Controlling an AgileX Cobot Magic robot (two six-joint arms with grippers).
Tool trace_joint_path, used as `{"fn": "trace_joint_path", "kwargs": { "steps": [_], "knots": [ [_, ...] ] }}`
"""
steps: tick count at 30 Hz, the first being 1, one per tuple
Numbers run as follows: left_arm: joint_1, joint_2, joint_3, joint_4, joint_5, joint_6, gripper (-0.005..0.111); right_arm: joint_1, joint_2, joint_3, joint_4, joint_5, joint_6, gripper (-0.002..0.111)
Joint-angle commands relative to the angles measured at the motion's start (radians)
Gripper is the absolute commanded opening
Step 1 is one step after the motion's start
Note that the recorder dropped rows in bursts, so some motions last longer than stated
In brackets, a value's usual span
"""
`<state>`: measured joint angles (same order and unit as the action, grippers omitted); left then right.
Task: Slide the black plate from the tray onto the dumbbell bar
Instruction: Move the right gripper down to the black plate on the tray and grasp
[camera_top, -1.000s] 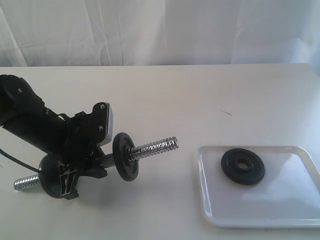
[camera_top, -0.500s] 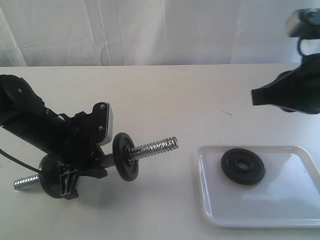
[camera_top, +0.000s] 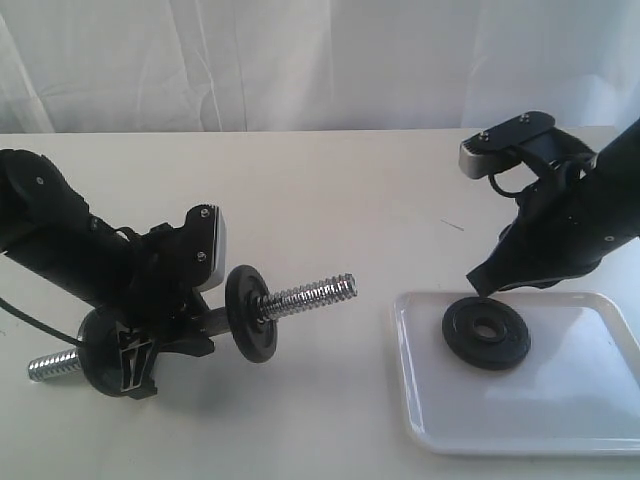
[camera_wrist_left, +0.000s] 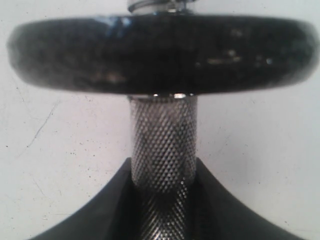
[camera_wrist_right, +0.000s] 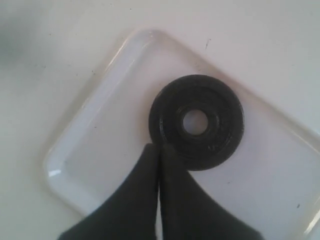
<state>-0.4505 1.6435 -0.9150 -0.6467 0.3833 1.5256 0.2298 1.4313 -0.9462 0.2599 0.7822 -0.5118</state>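
Note:
The black plate (camera_top: 486, 333) (camera_wrist_right: 196, 121) lies flat in the left part of the white tray (camera_top: 580, 420) (camera_wrist_right: 100, 145). My right gripper (camera_top: 480, 283) (camera_wrist_right: 160, 147) hangs well above the plate's rim, jaws pressed together with nothing between them; it does not touch the plate. At the left, my left gripper (camera_top: 190, 320) (camera_wrist_left: 163, 170) is shut on the knurled middle of the dumbbell bar (camera_top: 305, 293) (camera_wrist_left: 163, 145), which is held off the table with its bare threaded end pointing toward the tray.
Two other black discs sit on the bar: one (camera_top: 250, 313) (camera_wrist_left: 162, 52) just ahead of my left fingers, one (camera_top: 110, 360) behind them near the far threaded end. A white curtain backs the white table.
My right arm has come in from the upper right and dropped down toward the tray, its tips now well above the plate's rim. The left arm and bar have not moved.

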Motion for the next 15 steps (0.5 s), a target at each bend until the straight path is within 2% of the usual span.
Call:
{"fn": "trace_joint_path", "kwargs": {
  "steps": [1,6,9,12,13,15],
  "knots": [
    [-0.002,-0.048,-0.024,-0.085,0.007,-0.004,0.000,0.002,-0.001,-0.009,-0.061,-0.034,0.030,0.000],
    [-0.002,-0.048,-0.024,-0.085,0.007,-0.004,0.000,0.002,0.004,-0.009,-0.081,-0.091,0.139,0.000],
    [-0.002,-0.048,-0.024,-0.085,0.007,-0.004,0.000,0.002,0.030,-0.009,-0.081,-0.091,0.155,0.011],
    [-0.002,-0.048,-0.024,-0.085,0.007,-0.004,0.000,0.002,0.070,-0.009,-0.081,-0.093,0.160,0.042],
    [-0.002,-0.048,-0.024,-0.085,0.007,-0.004,0.000,0.002,0.088,-0.009,-0.079,-0.093,0.178,0.063],
    [-0.002,-0.048,-0.024,-0.085,0.007,-0.004,0.000,0.002,0.111,-0.009,-0.079,-0.093,0.187,0.091]
  ]
}}
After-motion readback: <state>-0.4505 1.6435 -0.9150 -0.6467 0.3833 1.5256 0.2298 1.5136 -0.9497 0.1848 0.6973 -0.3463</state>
